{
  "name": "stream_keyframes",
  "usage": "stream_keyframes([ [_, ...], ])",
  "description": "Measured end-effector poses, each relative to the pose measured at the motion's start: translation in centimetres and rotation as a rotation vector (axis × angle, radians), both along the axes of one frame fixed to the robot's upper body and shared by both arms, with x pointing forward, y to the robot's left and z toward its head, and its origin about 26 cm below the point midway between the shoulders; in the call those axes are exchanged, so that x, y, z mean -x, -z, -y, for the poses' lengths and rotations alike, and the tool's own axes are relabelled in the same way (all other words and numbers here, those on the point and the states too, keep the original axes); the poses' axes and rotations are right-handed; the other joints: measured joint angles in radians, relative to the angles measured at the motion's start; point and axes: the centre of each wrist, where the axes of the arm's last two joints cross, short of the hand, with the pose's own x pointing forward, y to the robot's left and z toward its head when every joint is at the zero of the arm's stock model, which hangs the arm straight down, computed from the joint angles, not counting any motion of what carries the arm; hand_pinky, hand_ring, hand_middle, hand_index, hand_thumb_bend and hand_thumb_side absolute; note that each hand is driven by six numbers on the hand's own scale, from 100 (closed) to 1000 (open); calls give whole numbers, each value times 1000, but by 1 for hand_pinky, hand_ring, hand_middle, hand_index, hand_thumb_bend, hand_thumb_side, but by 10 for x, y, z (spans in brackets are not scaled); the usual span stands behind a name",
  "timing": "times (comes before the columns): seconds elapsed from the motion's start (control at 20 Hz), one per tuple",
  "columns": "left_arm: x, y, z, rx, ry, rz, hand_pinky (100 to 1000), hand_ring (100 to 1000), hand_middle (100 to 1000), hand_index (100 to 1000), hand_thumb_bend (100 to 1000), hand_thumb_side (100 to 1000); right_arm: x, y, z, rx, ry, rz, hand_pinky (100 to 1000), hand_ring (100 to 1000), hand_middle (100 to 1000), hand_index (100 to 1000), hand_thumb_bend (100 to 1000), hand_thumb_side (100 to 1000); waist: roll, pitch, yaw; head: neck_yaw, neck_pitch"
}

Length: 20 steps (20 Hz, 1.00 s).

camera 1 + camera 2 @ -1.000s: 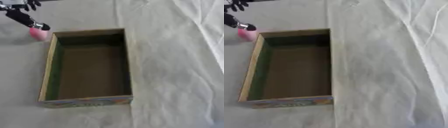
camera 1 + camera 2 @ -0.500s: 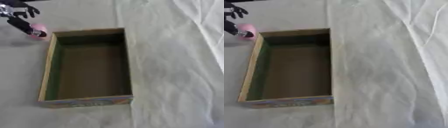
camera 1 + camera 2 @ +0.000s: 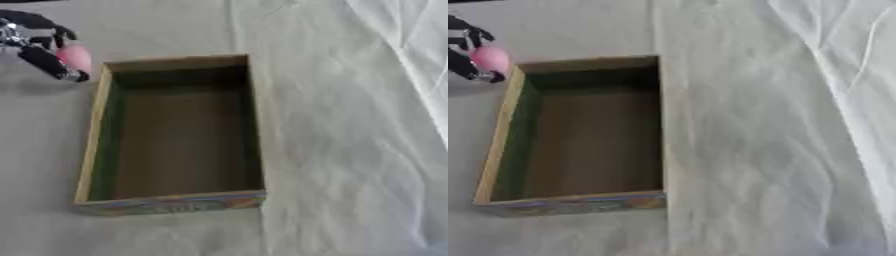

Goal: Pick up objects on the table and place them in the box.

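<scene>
Left hand still open around pink ball (image 3: 75,56) just outside box (image 3: 96,120) corner; could clip the wall.

My left hand (image 3: 37,47) shows at about ten o'clock, coming in from the left edge, fingers and thumb open round a small pink object (image 3: 74,56). My right hand is out of sight.

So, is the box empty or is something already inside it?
Empty. The box shows only its bare brown floor; the pink object is outside, at its far-left corner, in the open left hand.
</scene>
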Motion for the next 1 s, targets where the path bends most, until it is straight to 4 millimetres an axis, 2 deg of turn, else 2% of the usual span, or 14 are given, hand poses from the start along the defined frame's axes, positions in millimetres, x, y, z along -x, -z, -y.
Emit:
stream_keyframes([
  [0.1, -1, 3, 1, -12, -6, 14, 680, 794, 788, 1000, 439, 658, 0, 0, 0, 1, 0, -1, 615, 741, 729, 862, 100, 1000, 0, 3, -3, 3, 0],
  [0.25, -3, 7, 3, -33, -17, 33, 657, 782, 774, 1000, 370, 641, 0, 0, 0, 1, -1, -1, 616, 741, 729, 863, 100, 1000, 0, 4, -4, 5, -4],
  [0.4, -4, 9, 2, -66, -37, 52, 654, 782, 777, 1000, 391, 623, 0, 0, 0, 2, -2, -1, 616, 741, 728, 863, 100, 1000, 0, 8, -6, 6, -7],
  [0.5, -5, 9, 3, -92, -46, 56, 643, 772, 766, 1000, 350, 583, 0, 0, 0, 2, -3, 0, 616, 741, 728, 863, 100, 1000, 0, 8, -7, 6, -8],
  [0.65, -6, 10, 5, -121, -50, 53, 615, 742, 743, 1000, 229, 515, 0, -1, 0, 4, -4, 1, 616, 742, 729, 863, 100, 1000, 0, 10, -7, 6, -8],
  [0.75, -6, 10, 5, -124, -49, 48, 604, 731, 743, 999, 215, 503, 0, -1, -1, 5, -5, 2, 616, 742, 729, 863, 100, 1000, 0, 11, -7, 6, -8],
  [0.9, -6, 9, 5, -119, -42, 39, 588, 717, 745, 987, 242, 517, 0, -1, -1, 5, -5, 1, 617, 742, 728, 864, 100, 1000, 0, 12, -7, 6, -8],
  [1.0, -6, 8, 5, -116, -40, 30, 568, 702, 734, 954, 249, 521, 0, -1, -1, 5, -5, 1, 617, 742, 728, 864, 100, 1000, 1, 13, -7, 7, -8],
])
